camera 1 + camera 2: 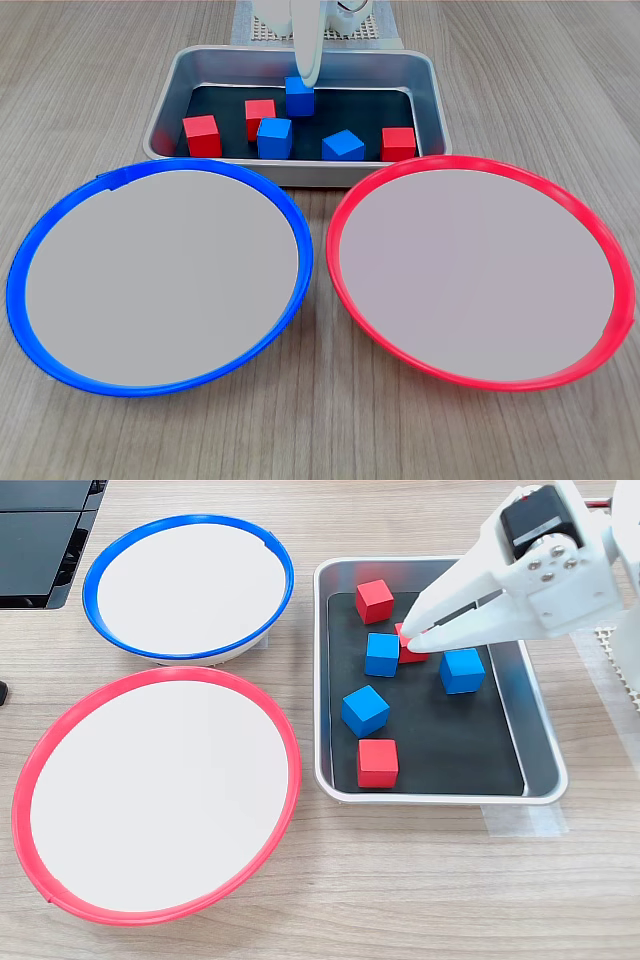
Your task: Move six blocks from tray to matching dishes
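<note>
The silver tray (300,172) (450,742) holds all the blocks. Three are red (201,135) (260,116) (398,143) and three blue (274,138) (299,96) (343,146). My white gripper (419,636) (309,78) hovers above the tray with its tips together and nothing between them. In the second exterior view it overlaps a red block (408,650) next to a blue block (382,654). In the first exterior view it hangs partly in front of the rearmost blue block. The blue-rimmed dish (160,275) (188,585) and red-rimmed dish (475,270) (160,790) have nothing on them.
The arm's base (335,15) stands behind the tray on a white mesh pad (612,665). Black flat objects (40,540) lie at the second exterior view's upper left. Clear tape (520,820) holds the tray's corner to the wooden table.
</note>
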